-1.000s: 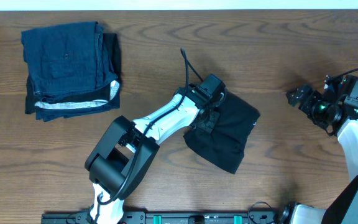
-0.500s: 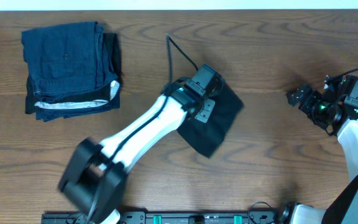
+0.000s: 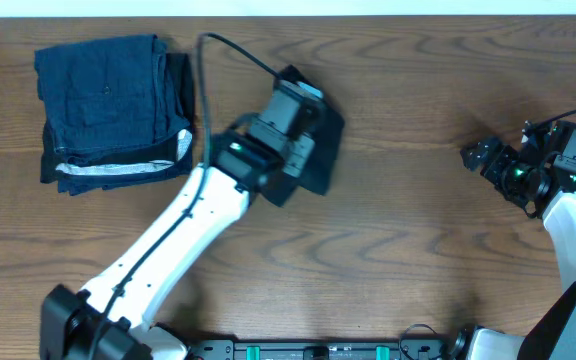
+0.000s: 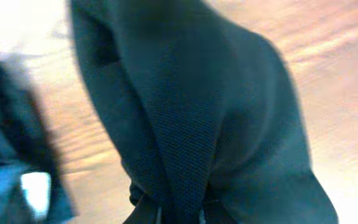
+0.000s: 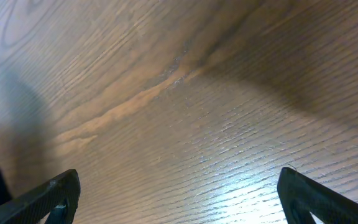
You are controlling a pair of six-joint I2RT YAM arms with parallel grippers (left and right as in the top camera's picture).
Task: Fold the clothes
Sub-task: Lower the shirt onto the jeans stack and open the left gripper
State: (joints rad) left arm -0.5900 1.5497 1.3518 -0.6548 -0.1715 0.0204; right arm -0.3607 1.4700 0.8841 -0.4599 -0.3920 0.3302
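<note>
Left gripper (image 3: 296, 152) clamped shut on the black T-shirt (image 3: 325, 138); right gripper (image 3: 480, 156) empty.
The T-shirt is bunched at the left gripper's tips, at the far middle of the table (image 3: 418, 240), near the dark blue folded garments (image 3: 113, 110) but apart from them. The right gripper's jaws stand wide apart over bare wood at the right edge.

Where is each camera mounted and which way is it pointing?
Overhead: above the table, looking straight down; left arm, right arm show.
Left wrist: on the left arm, facing the T-shirt pinched in the left end effector.
Right wrist: on the right arm, facing bare table; open right end effector's fingertips at lower corners.
Shared: overhead and left wrist both show T-shirt and blue pile.
</note>
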